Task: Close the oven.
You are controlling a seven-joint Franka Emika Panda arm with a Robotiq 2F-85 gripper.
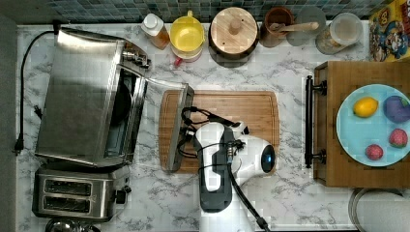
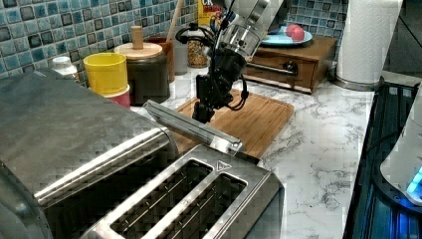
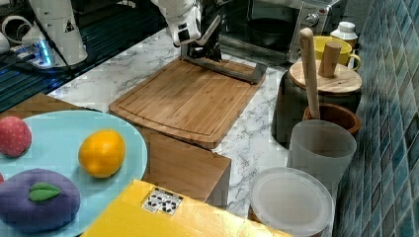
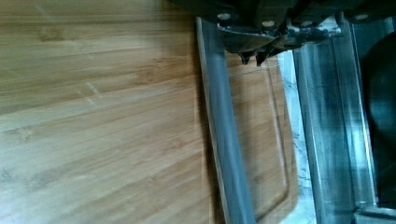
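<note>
The oven [image 1: 82, 92] stands at the top view's left, its glass door [image 1: 176, 125] hanging open toward the top view's right, roughly level over the near end of a wooden cutting board [image 1: 241, 121]. In the left view the door [image 2: 191, 127] juts out past the oven's steel top [image 2: 59, 129]. My gripper [image 1: 187, 131] points down at the door's outer edge, right by the bar handle [image 4: 224, 140]. Its fingertips [image 4: 243, 57] are shut together with nothing between them, just beside the handle. The right view shows the gripper [image 3: 200, 52] above the door's edge [image 3: 232, 69].
A two-slot toaster [image 1: 77, 191] sits close beside the oven. Along the tiled back wall stand a bottle [image 1: 154, 29], a yellow cup [image 1: 187, 34], a wooden-lidded jar [image 1: 233, 31] and more containers. A wooden stand [image 1: 333, 169] with a plate of fruit is at the top view's right.
</note>
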